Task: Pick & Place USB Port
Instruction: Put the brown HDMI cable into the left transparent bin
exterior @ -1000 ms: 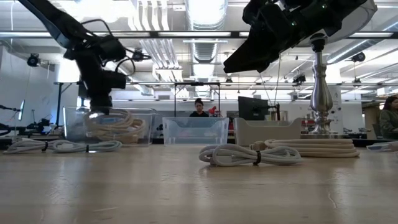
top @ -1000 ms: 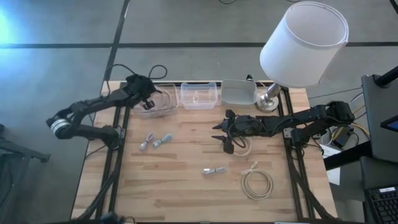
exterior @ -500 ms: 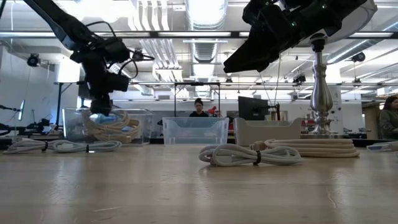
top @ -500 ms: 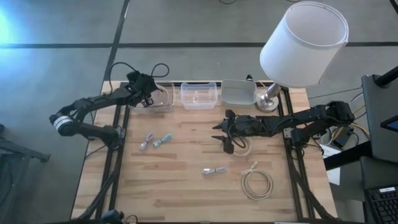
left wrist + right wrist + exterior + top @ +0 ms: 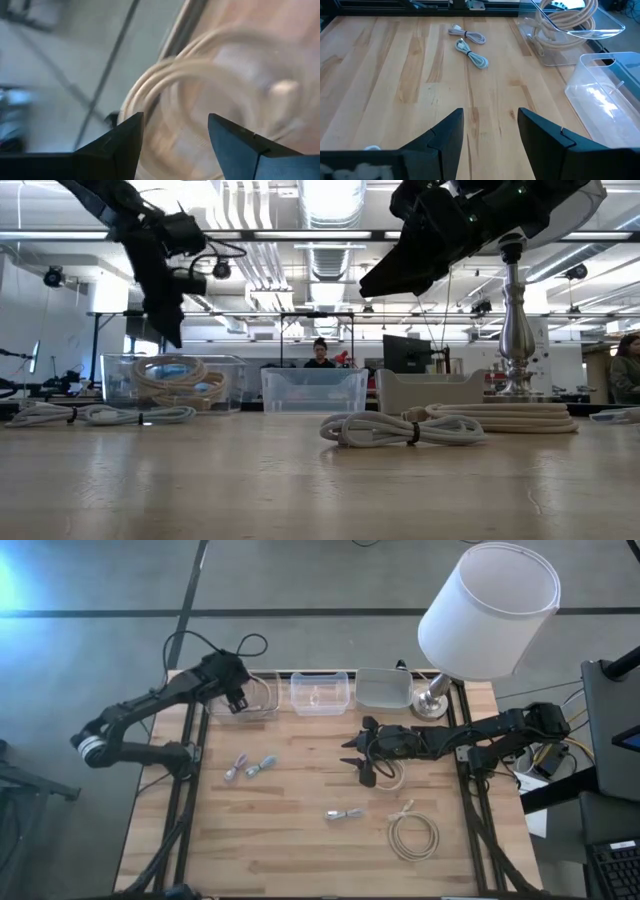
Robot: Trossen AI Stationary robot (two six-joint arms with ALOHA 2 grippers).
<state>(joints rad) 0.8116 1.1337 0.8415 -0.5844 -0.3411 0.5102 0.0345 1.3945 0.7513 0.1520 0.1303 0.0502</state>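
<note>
A beige coiled cable [image 5: 172,375] lies in the clear left bin [image 5: 255,705] at the table's far edge. My left gripper [image 5: 232,692] hovers above that bin, open and empty; in its wrist view the coil [image 5: 200,75] lies below the open fingers [image 5: 175,135]. Two small bundled USB cables [image 5: 237,767] [image 5: 262,764] lie on the table's left half, and a third [image 5: 345,813] near the middle. My right gripper [image 5: 358,755] hangs open and empty above the table's middle, a white cable [image 5: 390,776] beside it.
A clear middle bin [image 5: 320,693] and a grey bin [image 5: 384,687] stand along the far edge. A lamp [image 5: 487,610] with a white shade stands at the far right. A loose beige cable coil [image 5: 412,836] lies near the front right. People show in the room behind.
My left gripper has risen from about the left bin's rim to a little above it. The beige cable coil, which was bunched under the gripper, now lies settled in the bin. My right arm has kept still.
</note>
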